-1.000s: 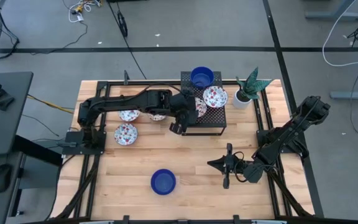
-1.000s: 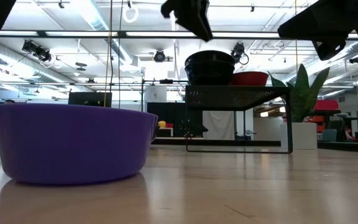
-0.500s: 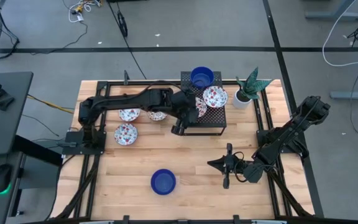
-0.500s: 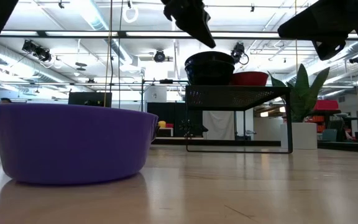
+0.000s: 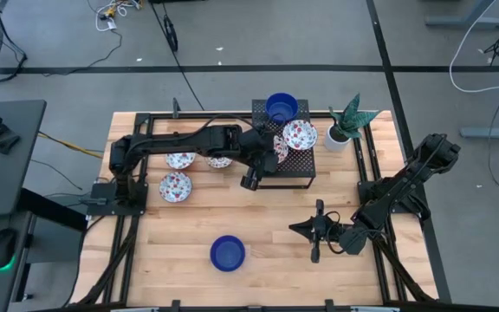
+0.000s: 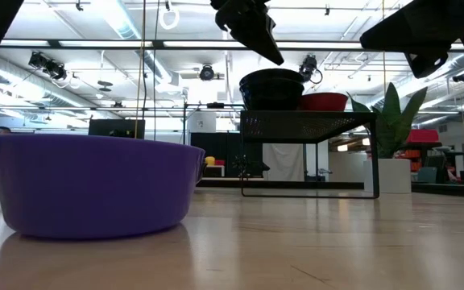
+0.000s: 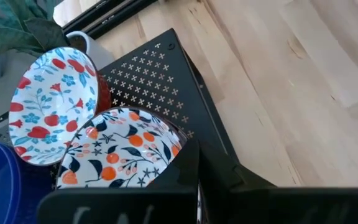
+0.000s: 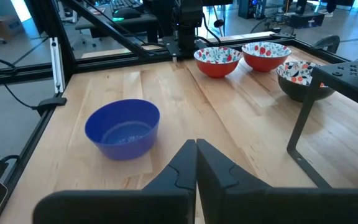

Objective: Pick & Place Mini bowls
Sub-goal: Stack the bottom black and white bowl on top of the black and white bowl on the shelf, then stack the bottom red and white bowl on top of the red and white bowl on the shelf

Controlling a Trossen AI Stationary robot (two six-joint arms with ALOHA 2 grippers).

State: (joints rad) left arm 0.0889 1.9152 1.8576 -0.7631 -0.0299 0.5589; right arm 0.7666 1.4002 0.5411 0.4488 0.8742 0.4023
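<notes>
The right gripper [image 8: 196, 163], its two dark fingers [image 8: 219, 171] pressed together, hangs low over a light wooden table [image 8: 241, 118]. A solid blue mini bowl [image 8: 122, 128] sits alone on the boards just ahead of it. Farther off, near the table's black-framed far edge, two red-walled floral bowls [image 8: 217, 61] stand side by side, nearly touching. A dark floral bowl [image 8: 304, 79] sits at the edge of a black perforated stand [image 8: 353, 78], whose thin leg [image 8: 299, 127] reaches the tabletop. The other arm's black base [image 8: 184, 28] rises behind the bowls.
</notes>
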